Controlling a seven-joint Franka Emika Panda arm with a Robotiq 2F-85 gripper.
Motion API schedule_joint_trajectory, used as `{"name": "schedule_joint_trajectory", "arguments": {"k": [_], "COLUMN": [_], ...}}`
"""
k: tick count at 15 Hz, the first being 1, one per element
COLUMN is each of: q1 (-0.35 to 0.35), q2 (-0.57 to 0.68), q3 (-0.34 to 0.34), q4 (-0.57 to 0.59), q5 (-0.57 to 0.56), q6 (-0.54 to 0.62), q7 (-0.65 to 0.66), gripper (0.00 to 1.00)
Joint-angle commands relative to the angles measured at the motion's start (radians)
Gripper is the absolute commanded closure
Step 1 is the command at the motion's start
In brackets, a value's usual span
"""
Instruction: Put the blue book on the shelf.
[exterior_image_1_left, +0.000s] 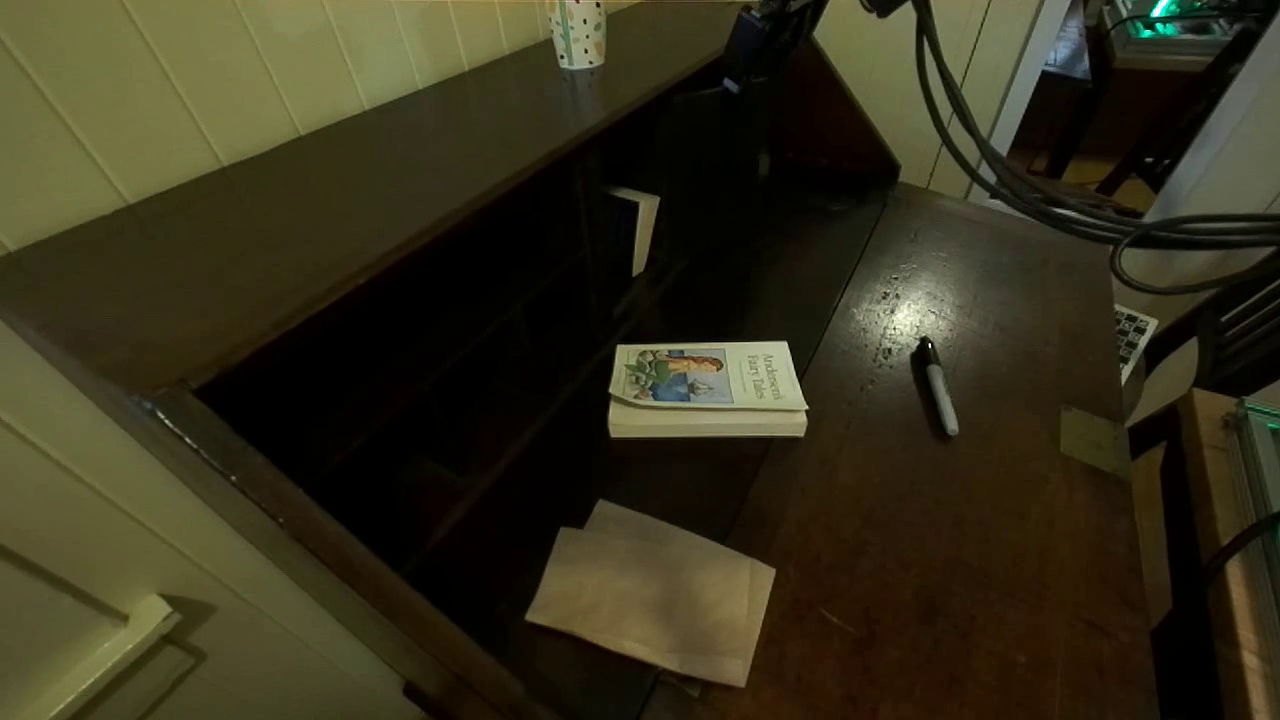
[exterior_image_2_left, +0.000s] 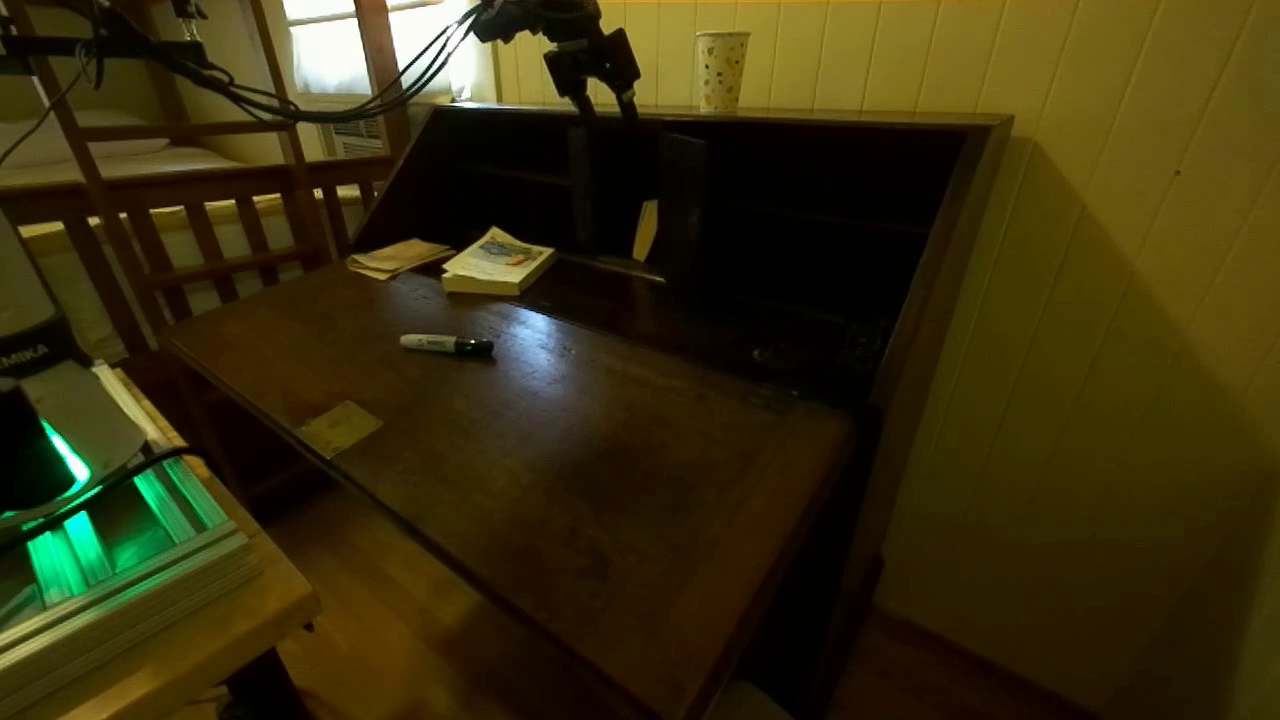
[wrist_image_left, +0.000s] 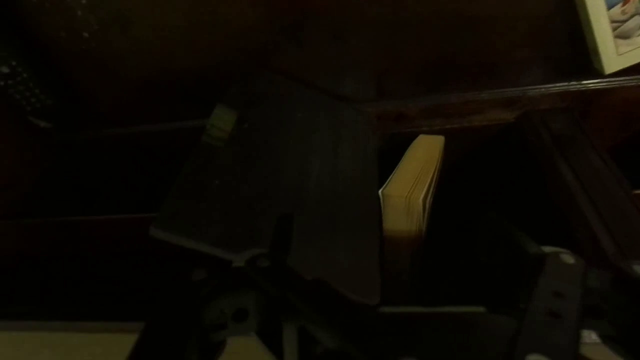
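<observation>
The blue book (exterior_image_1_left: 624, 225) stands upright, leaning slightly, in a cubby of the dark-brown shelf (exterior_image_1_left: 350, 190). Its pale page edges face out in both exterior views and in the wrist view (wrist_image_left: 414, 185). Its dark cover barely shows in the shadow. The shelf's top board also shows in an exterior view (exterior_image_2_left: 870, 119). My gripper (exterior_image_2_left: 607, 106) is at the shelf's top front edge, above the book, with its fingers apart and nothing seen between them. In the wrist view, the book appears between the spread fingers (wrist_image_left: 405, 250), beyond them. Whether either finger touches it is too dark to tell.
A dark upright panel (wrist_image_left: 330, 190) stands beside the book. A thick white-covered book (exterior_image_1_left: 765, 375), loose paper sheets (exterior_image_1_left: 655, 590) and a marker (exterior_image_1_left: 938, 385) lie on the desk surface. A spotted cup (exterior_image_2_left: 722, 70) stands on the top board. Cables (exterior_image_1_left: 1060, 210) hang from the arm.
</observation>
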Motion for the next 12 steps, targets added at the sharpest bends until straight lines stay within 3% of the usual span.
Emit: {"name": "schedule_joint_trajectory", "arguments": {"k": [1, 7, 12], "q1": [-0.036, -0.082, -0.117], "q2": [-0.038, -0.027, 0.014], "q3": [-0.011, -0.027, -0.014], "q4": [-0.049, -0.041, -0.031], "q5": [0.001, 0.035, 0.196], "q6": [0.086, 0.146, 0.194], "q7": [-0.11, -0.253, -0.454], "gripper": [0.0, 0.0, 0.0]}}
